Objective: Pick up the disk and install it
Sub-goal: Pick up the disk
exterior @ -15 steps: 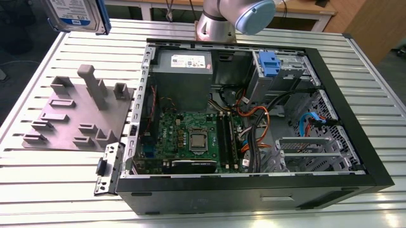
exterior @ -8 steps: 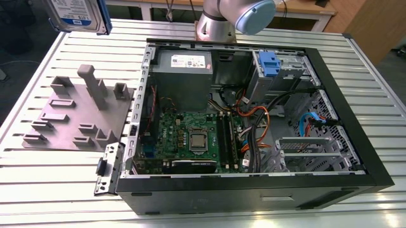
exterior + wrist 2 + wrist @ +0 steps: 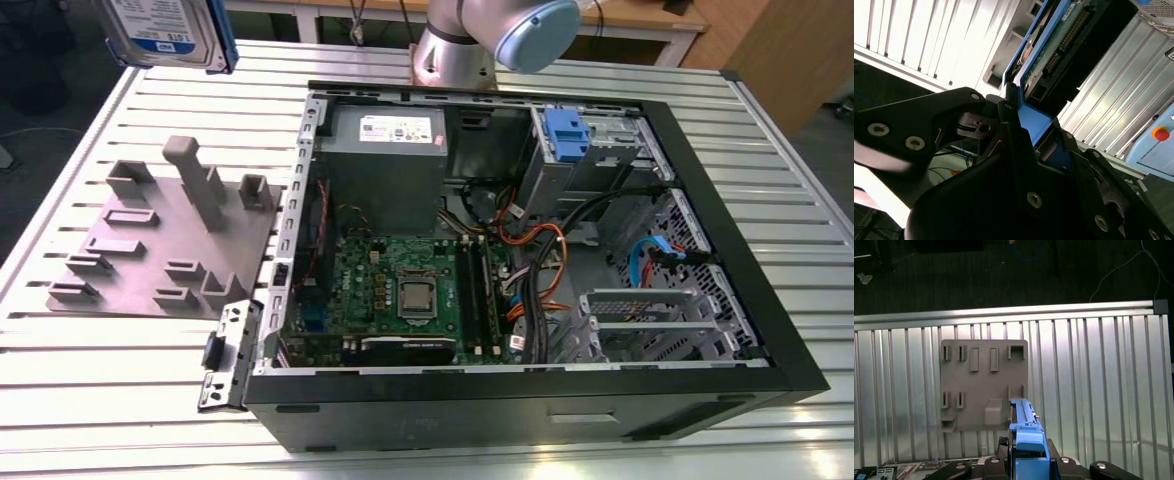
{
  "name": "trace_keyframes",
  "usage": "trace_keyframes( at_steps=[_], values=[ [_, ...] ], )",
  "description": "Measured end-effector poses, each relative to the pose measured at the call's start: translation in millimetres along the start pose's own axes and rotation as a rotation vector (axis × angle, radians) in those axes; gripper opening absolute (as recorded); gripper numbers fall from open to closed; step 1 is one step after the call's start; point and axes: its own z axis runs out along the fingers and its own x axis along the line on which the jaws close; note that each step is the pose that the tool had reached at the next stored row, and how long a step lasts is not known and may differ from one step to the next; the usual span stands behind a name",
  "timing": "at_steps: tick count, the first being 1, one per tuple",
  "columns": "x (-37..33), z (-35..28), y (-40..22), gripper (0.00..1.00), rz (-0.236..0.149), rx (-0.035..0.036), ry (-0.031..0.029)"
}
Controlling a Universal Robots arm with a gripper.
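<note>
The gripper (image 3: 1026,460) is closed tight on the disk (image 3: 167,30), high above the grey fixture (image 3: 981,385); a firm, level hold should prevent it slipping.

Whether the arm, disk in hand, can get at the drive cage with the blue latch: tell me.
Probably yes. The hand is shut on the disk, high above the table. The case lies open on top, nothing covers the drive cage, and the orange cables run beside it, not over it.
</note>
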Motion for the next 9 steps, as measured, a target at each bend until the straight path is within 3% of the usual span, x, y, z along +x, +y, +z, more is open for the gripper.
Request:
trace_keyframes(
  at_steps=[9],
  values=[
    [-0.2,0.0,-2.2,0.36,0.000,0.0001,-0.0001]
  ],
)
